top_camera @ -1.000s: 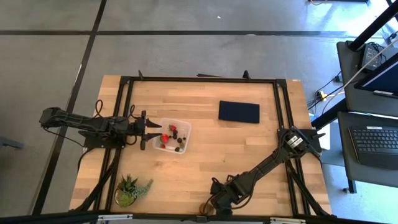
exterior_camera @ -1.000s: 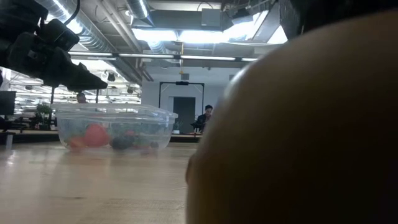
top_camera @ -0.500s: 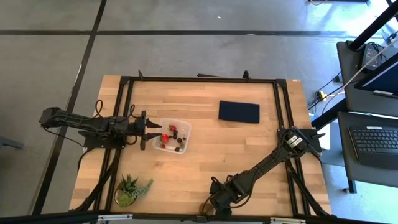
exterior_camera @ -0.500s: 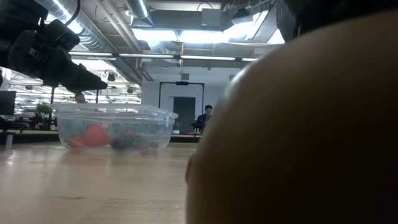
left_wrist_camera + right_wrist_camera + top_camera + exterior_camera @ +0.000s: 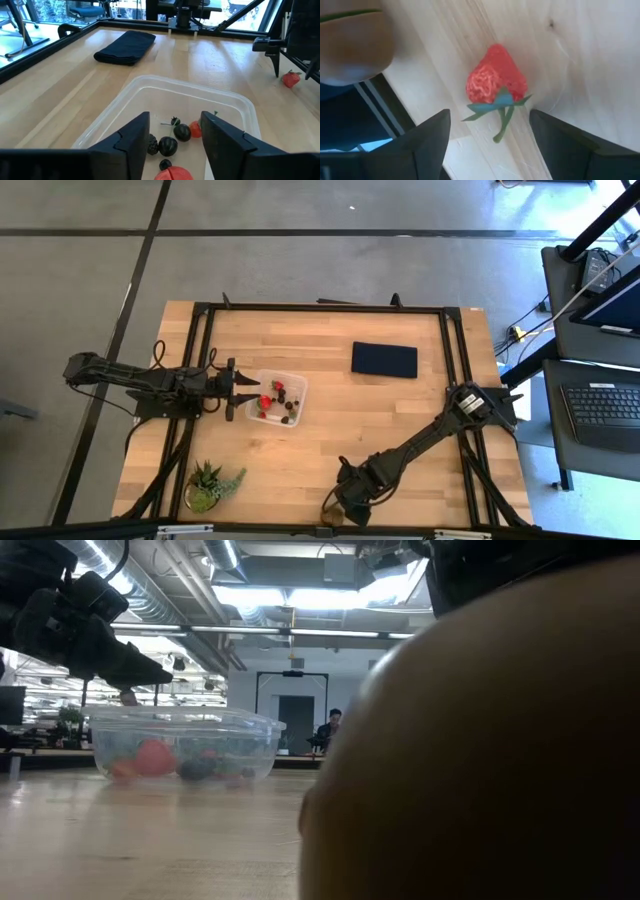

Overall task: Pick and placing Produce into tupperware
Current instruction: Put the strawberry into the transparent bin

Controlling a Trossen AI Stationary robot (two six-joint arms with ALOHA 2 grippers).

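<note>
A red strawberry (image 5: 496, 80) with a green leafy top lies on the desk's (image 5: 400, 420) front edge between the right gripper's (image 5: 487, 135) parted fingers. The left gripper (image 5: 172, 135), fingers apart, hovers over the clear tupperware (image 5: 235, 100) holding berries.

The tupperware (image 5: 277, 399) sits left of centre with berries (image 5: 176, 139) in it. The cloth (image 5: 384, 360) lies at its two o'clock, the plant (image 5: 209, 484) at seven.

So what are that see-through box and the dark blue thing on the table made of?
The tupperware looks like thin clear plastic, glossy: the berries show through its walls. The dark blue rectangle seems a soft folded cloth, matte, with rounded, slumping edges. The table looks like pale wood planks.
</note>
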